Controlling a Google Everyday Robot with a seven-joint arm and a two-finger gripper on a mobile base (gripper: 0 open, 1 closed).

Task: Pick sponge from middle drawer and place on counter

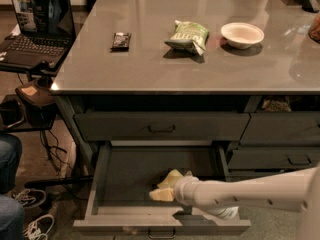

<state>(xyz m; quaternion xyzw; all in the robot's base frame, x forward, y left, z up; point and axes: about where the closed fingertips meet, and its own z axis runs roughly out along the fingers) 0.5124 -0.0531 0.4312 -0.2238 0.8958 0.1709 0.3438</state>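
Counter [150, 69]: glossy grey top filling the upper half of the frame, over dark grey cabinetry; its right and far edges are cut off.
On the counter: one green snack bag [187, 35] at centre, one white bowl [242, 34] just right of it, one small dark packet [121, 40] to its left, all apart from one another.
Drawers: one open, the middle drawer [125, 176], pulled out at lower centre; one wide closed drawer [160, 126] directly above it; two more closed fronts [295, 159] at the right.
Sponge [165, 190]: none in view; the pale yellow pieces inside the middle drawer are the gripper's fingers.
Gripper [181, 189]: one, cream, at the tip of the arm [250, 196] that reaches in from the lower right; its yellow fingers point left, inside the drawer. Whether it is spread or pinched shut, I cannot tell.
Hidden or cut: the arm covers the drawer's right front corner.
Upper left: one open laptop [40, 24] on a low stand.
Lower left: blue jeans [7, 184] and two shoes [30, 199], cut by the frame edge.
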